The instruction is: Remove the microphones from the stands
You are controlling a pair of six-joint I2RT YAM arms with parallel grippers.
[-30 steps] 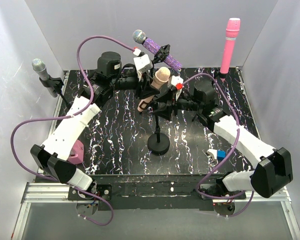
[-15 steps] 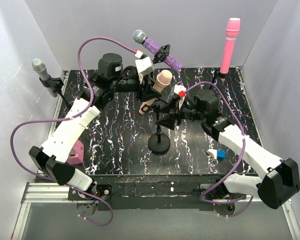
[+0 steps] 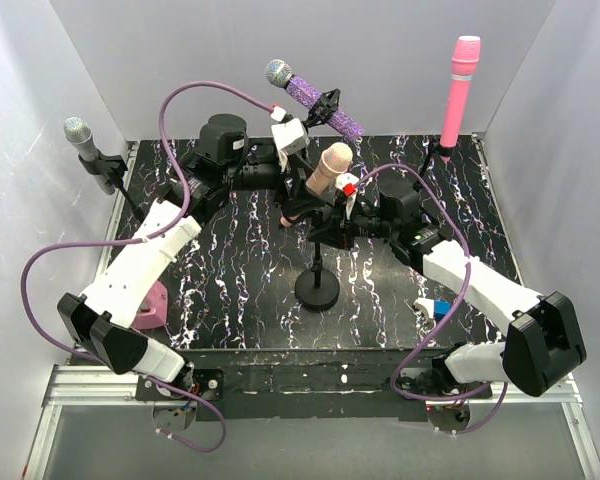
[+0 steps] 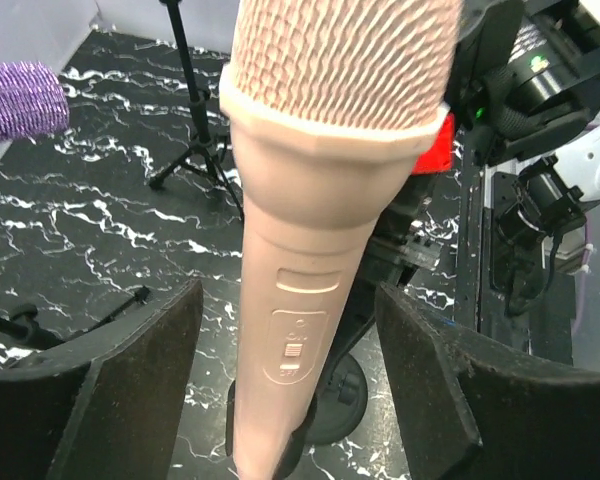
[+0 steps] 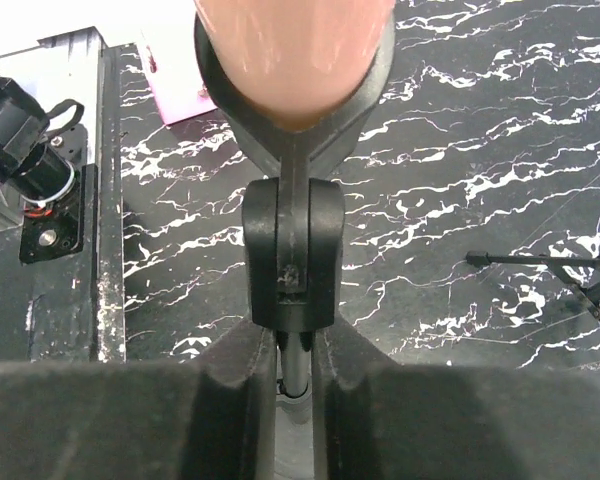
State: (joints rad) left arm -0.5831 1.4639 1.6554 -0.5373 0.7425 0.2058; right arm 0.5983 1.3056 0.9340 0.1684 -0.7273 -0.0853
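Observation:
A beige microphone (image 3: 327,163) sits tilted in the black clip of a short stand (image 3: 317,288) at mid-table. My left gripper (image 3: 302,182) is open around the microphone's body (image 4: 310,250). Its dark pads (image 4: 130,390) stand on either side of the body with a gap on each side. My right gripper (image 3: 334,218) is shut on the stand's thin pole (image 5: 298,375), just below the clip (image 5: 292,250). The microphone's butt end (image 5: 290,50) rests in the clip's ring.
A purple microphone (image 3: 315,100) on its stand is at the back, close behind my left gripper. A pink microphone (image 3: 460,90) stands upright at the back right and a grey one (image 3: 88,150) at the far left. Near the front lie a pink block (image 3: 155,305) and a blue block (image 3: 441,308).
My left gripper has opened off the microphone. My right gripper has moved down and shut on the stand's pole. The microphone now leans a little more to the right.

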